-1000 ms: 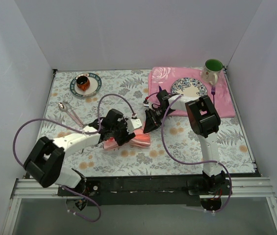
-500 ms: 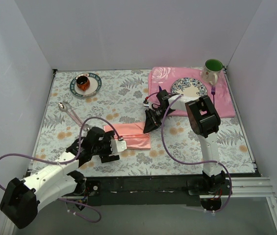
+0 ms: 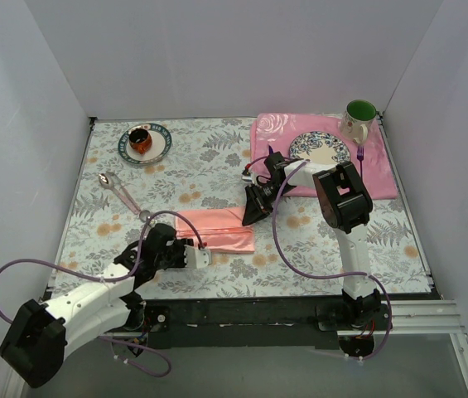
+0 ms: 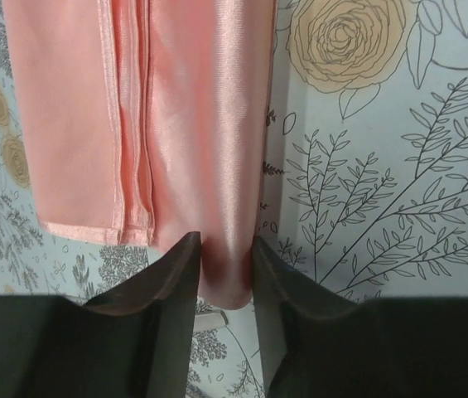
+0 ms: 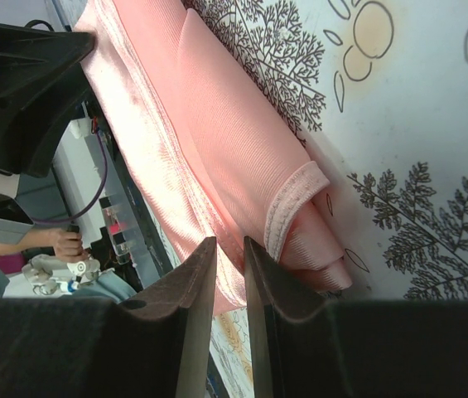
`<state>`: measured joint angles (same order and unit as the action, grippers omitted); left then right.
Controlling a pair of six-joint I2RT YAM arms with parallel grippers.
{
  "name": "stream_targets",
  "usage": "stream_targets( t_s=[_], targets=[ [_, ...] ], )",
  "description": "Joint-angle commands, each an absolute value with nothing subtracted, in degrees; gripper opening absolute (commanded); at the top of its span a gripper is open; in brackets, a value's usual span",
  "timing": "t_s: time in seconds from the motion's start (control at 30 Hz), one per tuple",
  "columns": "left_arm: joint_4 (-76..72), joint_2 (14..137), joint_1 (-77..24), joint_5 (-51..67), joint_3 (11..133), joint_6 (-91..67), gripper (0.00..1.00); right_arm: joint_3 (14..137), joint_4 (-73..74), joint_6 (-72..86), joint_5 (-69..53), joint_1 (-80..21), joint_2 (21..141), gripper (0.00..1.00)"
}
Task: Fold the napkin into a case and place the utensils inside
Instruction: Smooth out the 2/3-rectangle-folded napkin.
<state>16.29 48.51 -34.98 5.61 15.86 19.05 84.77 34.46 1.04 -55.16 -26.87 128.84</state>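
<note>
Far left, the silver utensils (image 3: 123, 193) lie on the floral table (image 3: 217, 157), their count hard to make out. Behind them sits one cup on a saucer (image 3: 144, 143). The left gripper (image 4: 224, 245) pinches a fold at the left end of the napkin (image 3: 217, 230), one folded salmon strip mid-table. The right gripper (image 5: 229, 245) pinches its right end, fingertips hidden from above. Right: one rose placemat (image 3: 383, 178), plate (image 3: 319, 149), green mug (image 3: 359, 118), purple fork (image 3: 360, 154).

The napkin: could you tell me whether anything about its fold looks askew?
Yes, the napkin is folded unevenly: at its left end one fold sticks out past the other layers, and at its right end a hemmed corner curls loose.
</note>
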Motion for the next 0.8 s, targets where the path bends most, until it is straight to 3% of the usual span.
stream_targets(
  t_s=[0.0, 0.2, 0.77],
  targets=[
    [17.22, 51.68, -34.63, 7.81, 22.12, 16.88, 0.18, 83.41, 33.75, -3.60, -39.90, -28.30, 133.33, 0.30],
    [21.44, 55.09, -34.63, 12.92, 28.81, 12.58, 0.01, 83.94, 33.93, -3.60, -39.90, -28.30, 133.59, 0.30],
    [31.81, 84.19, -18.64, 28.03, 51.93, 4.22, 0.00, 84.81, 34.54, -4.04, -39.55, -28.48, 133.94, 0.31]
  ],
)
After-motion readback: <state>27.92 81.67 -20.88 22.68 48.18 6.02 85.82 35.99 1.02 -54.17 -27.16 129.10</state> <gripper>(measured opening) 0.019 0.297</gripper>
